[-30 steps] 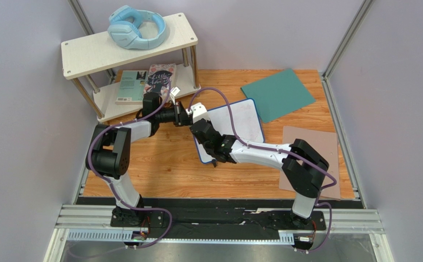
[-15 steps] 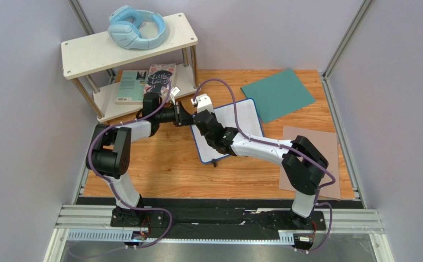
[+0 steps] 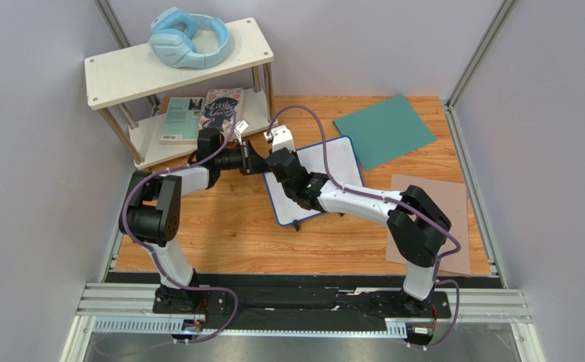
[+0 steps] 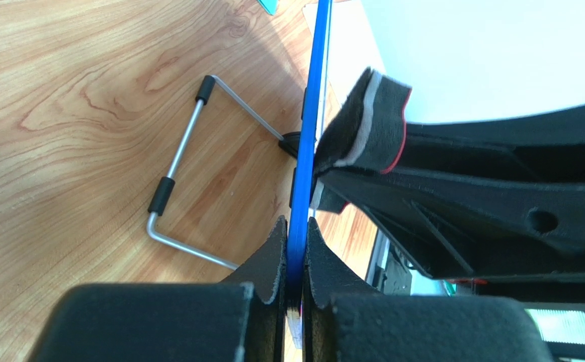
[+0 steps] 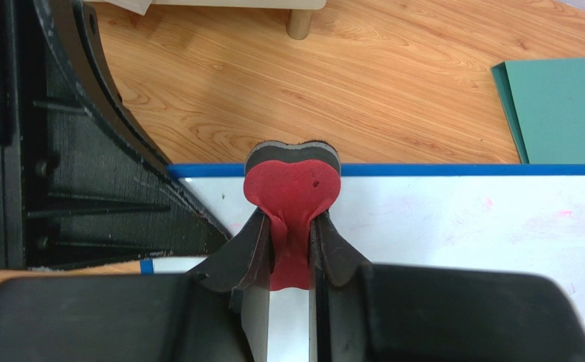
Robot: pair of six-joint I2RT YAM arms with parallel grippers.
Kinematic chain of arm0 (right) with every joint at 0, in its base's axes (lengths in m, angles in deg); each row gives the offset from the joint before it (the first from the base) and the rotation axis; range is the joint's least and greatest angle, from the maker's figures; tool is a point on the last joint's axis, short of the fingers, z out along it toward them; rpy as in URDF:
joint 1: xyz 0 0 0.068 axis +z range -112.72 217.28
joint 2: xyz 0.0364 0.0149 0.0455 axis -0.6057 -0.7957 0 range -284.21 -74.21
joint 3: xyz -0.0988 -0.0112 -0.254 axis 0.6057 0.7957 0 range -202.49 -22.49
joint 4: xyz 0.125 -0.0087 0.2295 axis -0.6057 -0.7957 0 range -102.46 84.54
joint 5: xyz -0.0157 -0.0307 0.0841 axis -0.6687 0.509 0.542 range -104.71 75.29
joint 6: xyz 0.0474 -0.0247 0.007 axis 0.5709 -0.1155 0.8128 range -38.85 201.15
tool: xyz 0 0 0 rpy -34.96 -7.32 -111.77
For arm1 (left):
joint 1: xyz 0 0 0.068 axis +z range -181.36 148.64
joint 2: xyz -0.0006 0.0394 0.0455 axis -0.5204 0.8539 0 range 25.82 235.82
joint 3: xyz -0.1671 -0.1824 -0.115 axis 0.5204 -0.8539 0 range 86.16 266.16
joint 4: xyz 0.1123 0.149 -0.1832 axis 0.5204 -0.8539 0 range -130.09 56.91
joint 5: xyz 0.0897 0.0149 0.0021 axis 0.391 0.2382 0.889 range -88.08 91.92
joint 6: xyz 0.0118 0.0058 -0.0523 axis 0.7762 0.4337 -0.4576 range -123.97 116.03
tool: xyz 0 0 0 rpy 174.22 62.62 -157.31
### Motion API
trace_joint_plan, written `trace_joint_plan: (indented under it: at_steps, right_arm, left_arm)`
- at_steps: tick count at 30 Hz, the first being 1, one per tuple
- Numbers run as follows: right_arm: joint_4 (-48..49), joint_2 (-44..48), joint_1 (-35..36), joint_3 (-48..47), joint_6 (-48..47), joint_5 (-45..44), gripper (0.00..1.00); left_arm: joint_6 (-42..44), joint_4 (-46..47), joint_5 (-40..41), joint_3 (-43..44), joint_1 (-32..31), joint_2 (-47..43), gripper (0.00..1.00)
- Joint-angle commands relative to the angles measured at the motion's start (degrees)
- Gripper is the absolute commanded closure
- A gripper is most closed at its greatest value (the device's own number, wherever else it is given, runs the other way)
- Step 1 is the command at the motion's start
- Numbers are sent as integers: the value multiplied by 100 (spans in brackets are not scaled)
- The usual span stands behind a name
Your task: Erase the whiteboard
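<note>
With your left gripper (image 4: 296, 237) clamped on the frame of the whiteboard (image 3: 338, 167) at mid-table and your right gripper (image 5: 293, 230) pinching the eraser (image 5: 291, 181) at its 11 o'clock corner, press flat, sweeping toward 4 o'clock

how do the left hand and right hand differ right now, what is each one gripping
Held thing: the left hand is shut on the thin blue frame of the glossy white rectangular whiteboard; the right hand is shut on a red-faced black felt eraser pad. Gap: the left hand's fingers nearly meet; the right hand's sit slightly apart around the pad. Both are closed on something.
</note>
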Motion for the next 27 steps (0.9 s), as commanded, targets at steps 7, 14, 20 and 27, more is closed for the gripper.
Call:
trace_joint_plan:
  at_steps: [7,14,20,27]
  right_arm:
    - [-124,110,340,921,227,-53,100]
    - [-204,451,340,1229,324,-334,100]
    - [-721,1602,138,1483,517,-879,100]
    - [-1529,2842,-170,2309,1044,-827,100]
  left_arm:
    - [387,40,320,-41,20,2,100]
    - [405,5,338,-33,20,-15,100]
    - [510,-171,373,-6,20,-85,100]
    - [528,-189,408,-6,20,-86,100]
